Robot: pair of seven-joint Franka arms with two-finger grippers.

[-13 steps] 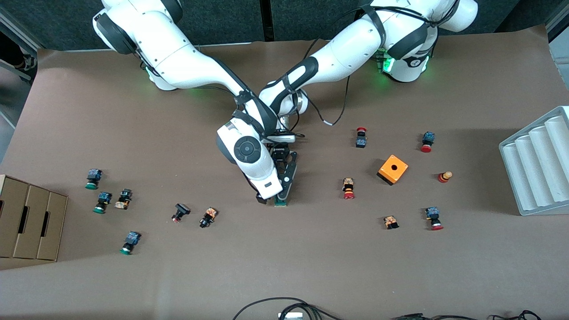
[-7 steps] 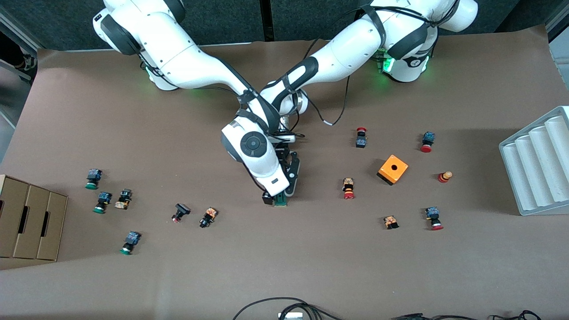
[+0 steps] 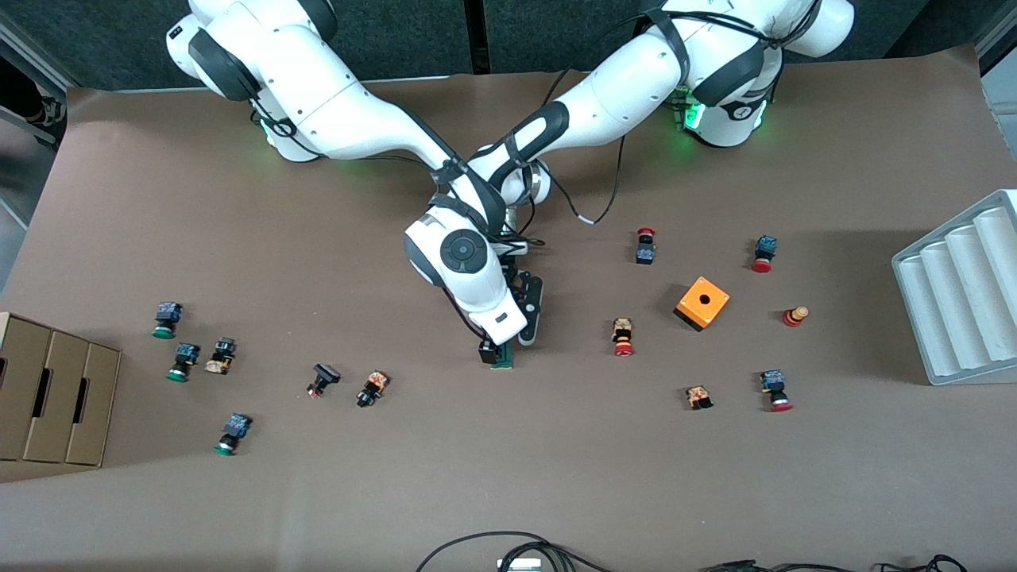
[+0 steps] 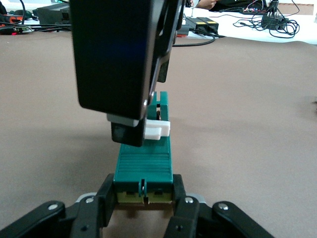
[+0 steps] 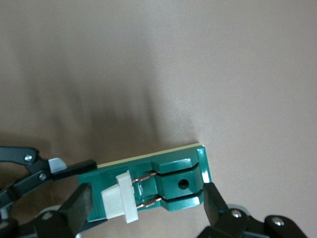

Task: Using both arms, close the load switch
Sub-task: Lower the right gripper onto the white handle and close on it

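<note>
The load switch [image 3: 503, 359] [image 4: 144, 163] lies on the brown table, a dark-green block with a white piece [image 4: 157, 130] [image 5: 121, 198] standing up from its top. My left gripper [image 3: 516, 342] [image 4: 143, 203] is shut on one end of the switch, its fingers [image 4: 101, 203] pressed against both sides. My right gripper [image 3: 494, 349] [image 5: 146, 207] hangs open over the other half. Its fingers [image 5: 77, 208] straddle the white piece and the green end block lengthwise. In the front view the right hand hides most of the switch.
An orange box [image 3: 702, 303] and several red-capped buttons [image 3: 624, 338] lie toward the left arm's end. Green-capped buttons [image 3: 183, 361] and a cardboard box [image 3: 48, 397] are toward the right arm's end. A white ribbed tray [image 3: 961, 294] sits at the table's edge.
The right arm's hand has shifted slightly toward the left arm's end of the table, keeping its open gripper over the switch. The switch and the left gripper's hold on it are unchanged.
</note>
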